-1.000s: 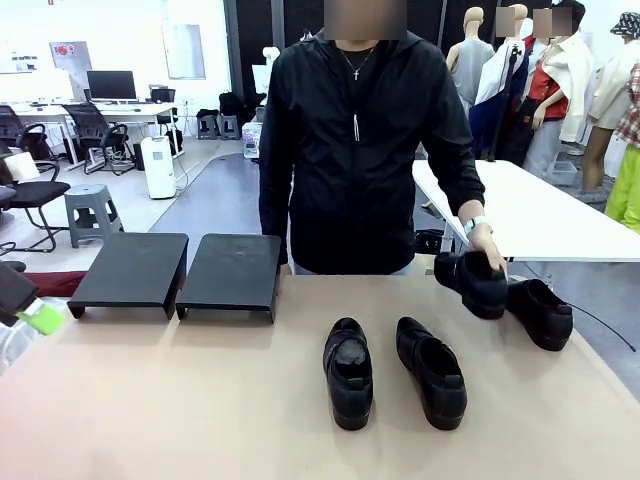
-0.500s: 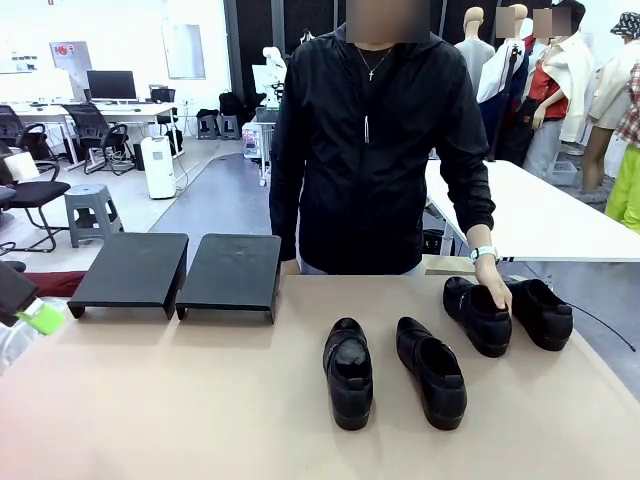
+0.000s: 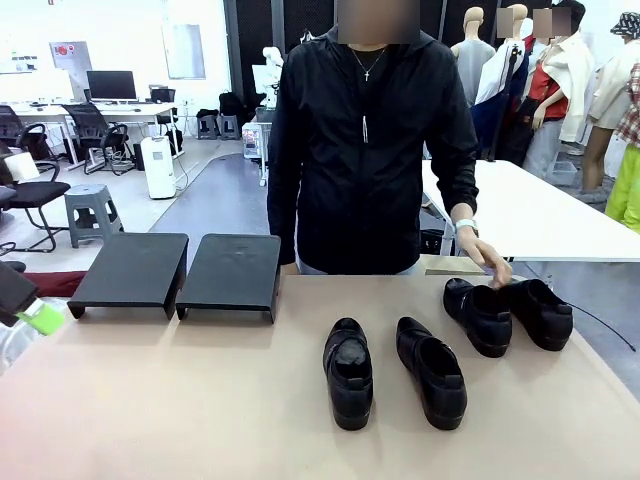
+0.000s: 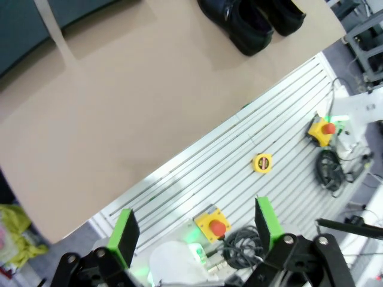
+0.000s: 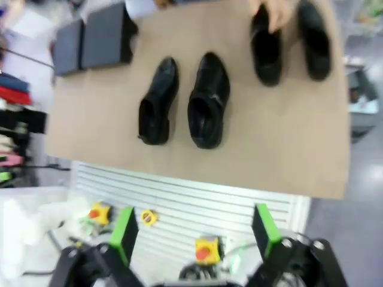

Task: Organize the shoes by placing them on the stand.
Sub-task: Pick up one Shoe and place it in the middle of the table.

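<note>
We are finding all four shoes lying on the tan counter point(image 3: 200, 400). Two are resting side by side near its middle, close together but apart: the left middle shoe point(image 3: 349, 372) and the right middle shoe point(image 3: 430, 371). The other two, the third shoe point(image 3: 478, 315) and the fourth shoe point(image 3: 540, 312), are sitting just beside each other toward the far right corner.

The person's hand point(image 3: 490, 266) is reaching down over the far end of the third shoe. From the front view we cannot tell whether the fingertips are touching it.

Two black stands, the left stand point(image 3: 130, 268) and the right stand point(image 3: 232, 272), are sitting side by side at the counter's far left edge, well apart from every shoe.

In the left wrist view, the left jaws are standing spread wide and gripping nothing. They are hanging over the slotted base point(image 4: 239, 149) off the counter's near edge.

In the right wrist view, the right jaws are likewise standing wide apart and holding nothing, looking down on all four shoes from the robot's side.
</note>
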`<state>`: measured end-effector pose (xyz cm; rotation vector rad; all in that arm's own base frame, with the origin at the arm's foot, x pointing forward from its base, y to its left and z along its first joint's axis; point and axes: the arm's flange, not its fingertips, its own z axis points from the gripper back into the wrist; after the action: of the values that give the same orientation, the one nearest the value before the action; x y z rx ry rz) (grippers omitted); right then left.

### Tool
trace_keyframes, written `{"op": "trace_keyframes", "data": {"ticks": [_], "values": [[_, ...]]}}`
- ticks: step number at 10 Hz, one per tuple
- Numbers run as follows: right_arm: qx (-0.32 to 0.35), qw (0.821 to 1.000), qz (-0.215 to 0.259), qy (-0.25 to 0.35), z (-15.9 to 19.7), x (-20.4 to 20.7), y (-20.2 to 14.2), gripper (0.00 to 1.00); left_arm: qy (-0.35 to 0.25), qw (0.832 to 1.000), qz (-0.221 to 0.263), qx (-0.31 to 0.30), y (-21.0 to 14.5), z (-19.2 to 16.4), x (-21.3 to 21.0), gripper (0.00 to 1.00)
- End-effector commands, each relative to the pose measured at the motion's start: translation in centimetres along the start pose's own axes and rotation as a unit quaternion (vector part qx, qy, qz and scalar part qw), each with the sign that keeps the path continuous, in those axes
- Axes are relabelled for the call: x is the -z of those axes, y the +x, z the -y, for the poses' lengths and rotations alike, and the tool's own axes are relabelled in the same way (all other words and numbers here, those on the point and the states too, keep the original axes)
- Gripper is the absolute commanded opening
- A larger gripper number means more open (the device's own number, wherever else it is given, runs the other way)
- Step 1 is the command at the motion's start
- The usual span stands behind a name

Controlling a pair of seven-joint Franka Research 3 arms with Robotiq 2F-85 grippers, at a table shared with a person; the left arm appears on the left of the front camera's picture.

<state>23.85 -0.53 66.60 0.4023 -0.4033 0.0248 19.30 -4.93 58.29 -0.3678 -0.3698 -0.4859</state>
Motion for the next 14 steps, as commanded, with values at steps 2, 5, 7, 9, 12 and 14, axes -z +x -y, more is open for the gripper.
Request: {"op": "trace_keyframes", "data": {"ticks": [2, 5, 7, 9, 12, 14], "values": [[-0.058, 0.996, -0.067, 0.002, -5.9, 13.5, 4.4, 1.00, -0.010, 1.000, 0.006, 0.006, 0.1, -0.1, 0.0, 1.00], [-0.033, 0.992, -0.118, -0.023, -9.1, 26.0, 7.8, 1.00, -0.010, 1.000, 0.006, 0.006, 0.1, -0.1, 0.0, 1.00], [0.019, 0.994, -0.108, -0.029, -9.4, 32.5, 8.4, 1.00, -0.010, 1.000, 0.006, 0.006, 0.1, -0.1, 0.0, 1.00], [0.015, 0.992, -0.124, -0.014, -9.4, 37.0, 8.2, 1.00, -0.010, 1.000, 0.006, 0.006, 0.1, -0.1, 0.0, 1.00], [-0.015, 0.978, -0.210, -0.006, -11.0, 41.5, 5.5, 1.00, -0.010, 1.000, 0.006, 0.006, 0.1, -0.1, 0.0, 1.00], [-0.018, 0.976, -0.214, -0.028, -10.4, 43.3, 4.0, 1.00, -0.010, 1.000, 0.006, 0.006, 0.1, -0.1, 0.0, 1.00]]}}
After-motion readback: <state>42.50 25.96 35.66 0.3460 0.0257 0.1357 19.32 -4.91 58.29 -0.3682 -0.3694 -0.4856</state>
